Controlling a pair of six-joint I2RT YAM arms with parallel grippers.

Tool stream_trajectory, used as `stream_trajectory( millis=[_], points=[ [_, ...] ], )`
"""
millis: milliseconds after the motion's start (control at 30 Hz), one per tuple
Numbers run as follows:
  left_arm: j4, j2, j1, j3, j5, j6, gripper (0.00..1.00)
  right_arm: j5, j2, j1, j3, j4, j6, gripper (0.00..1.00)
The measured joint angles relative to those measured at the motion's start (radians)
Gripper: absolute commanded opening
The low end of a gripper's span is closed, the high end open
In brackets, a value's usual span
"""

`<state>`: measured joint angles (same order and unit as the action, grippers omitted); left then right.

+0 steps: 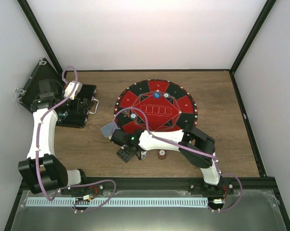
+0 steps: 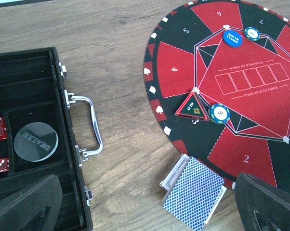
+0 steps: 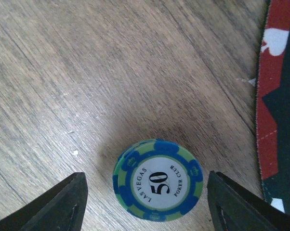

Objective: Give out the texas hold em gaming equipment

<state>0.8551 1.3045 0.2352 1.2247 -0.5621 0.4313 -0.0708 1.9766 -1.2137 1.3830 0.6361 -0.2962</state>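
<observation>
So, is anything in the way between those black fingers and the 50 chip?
Nothing visible. The 50 chip tops a stack of chips on the wooden table between the open fingers of the right gripper, touching neither.

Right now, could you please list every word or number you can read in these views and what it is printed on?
"50", "LAS VEGAS", "POKER CLUB": green-and-blue chip.
"DEALER": clear disc in the case.
"SMALL BLIND": blue disc.
"ALL IN": triangle marker.
"TEXAS HOLD EM POKER", "2", "4", "5", "6": mat.
Too small to read: upper mat chip, lower mat chip.
</observation>
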Motion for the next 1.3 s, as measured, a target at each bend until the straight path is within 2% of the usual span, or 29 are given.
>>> stream_trajectory(
  millis=[133, 433, 600, 733, 933, 1300],
  points=[
    [0.000, 0.000, 0.000, 0.000, 0.000, 0.000, 1.00, -0.009, 0.000, 0.000, 0.000, -0.001, -0.002, 0.57],
    [0.000, 0.000, 0.000, 0.000, 0.000, 0.000, 1.00, -0.018, 0.005, 0.000, 0.000, -0.002, -0.005, 0.53],
    [0.000, 0.000, 0.000, 0.000, 0.000, 0.000, 1.00, -0.023, 0.010, 0.000, 0.000, -0.002, -0.005, 0.43],
    [0.000, 0.000, 0.000, 0.000, 0.000, 0.000, 1.00, -0.027, 0.010, 0.000, 0.000, -0.002, -0.005, 0.43],
    [0.000, 0.000, 0.000, 0.000, 0.000, 0.000, 1.00, -0.027, 0.010, 0.000, 0.003, 0.005, -0.004, 0.51],
    [0.000, 0.000, 0.000, 0.000, 0.000, 0.000, 1.00, -0.027, 0.010, 0.000, 0.011, 0.010, -0.005, 0.49]
  ],
)
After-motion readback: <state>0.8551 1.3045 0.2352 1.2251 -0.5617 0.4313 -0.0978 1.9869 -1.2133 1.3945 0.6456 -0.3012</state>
